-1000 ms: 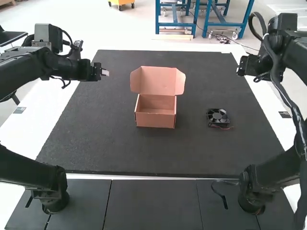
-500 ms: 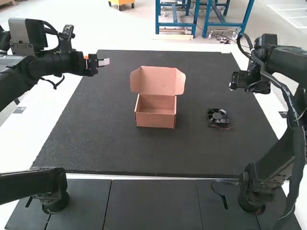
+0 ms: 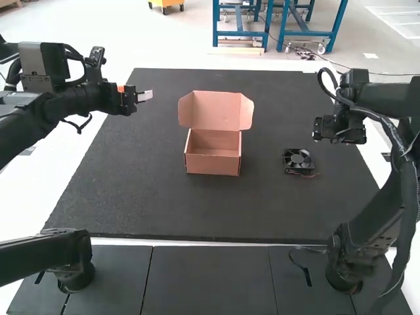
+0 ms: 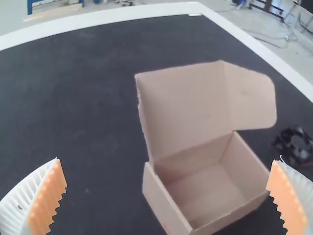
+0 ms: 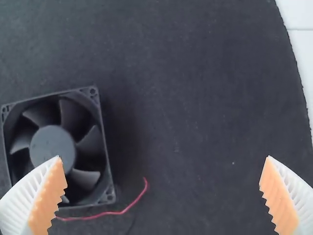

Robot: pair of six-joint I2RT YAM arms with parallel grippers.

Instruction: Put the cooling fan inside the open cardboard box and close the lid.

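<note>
Looking down over the table, the open cardboard box (image 3: 212, 152) sits mid-mat, its lid (image 3: 215, 110) standing upright at the far side. The cooling fan (image 3: 298, 161) lies flat on the black mat (image 3: 131, 184) to the box's right, apart from it. The left gripper (image 3: 146, 97) hangs well left of the box, and the right gripper (image 3: 338, 136) hovers just beyond the fan.

In the left wrist view, the ribbed white fingers (image 4: 29, 205) are spread wide, with the box (image 4: 205, 196) between them (the fan (image 4: 293, 147) peeks past its corner).

In the right wrist view, the fingers (image 5: 34, 200) are just as wide apart and grip nothing. The fan (image 5: 56, 142) lies under one of them, trailing a thin red wire (image 5: 122, 209).

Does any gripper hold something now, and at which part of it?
Nothing is held: the left gripper and right gripper are open, and the cooling fan lies on the mat.
</note>
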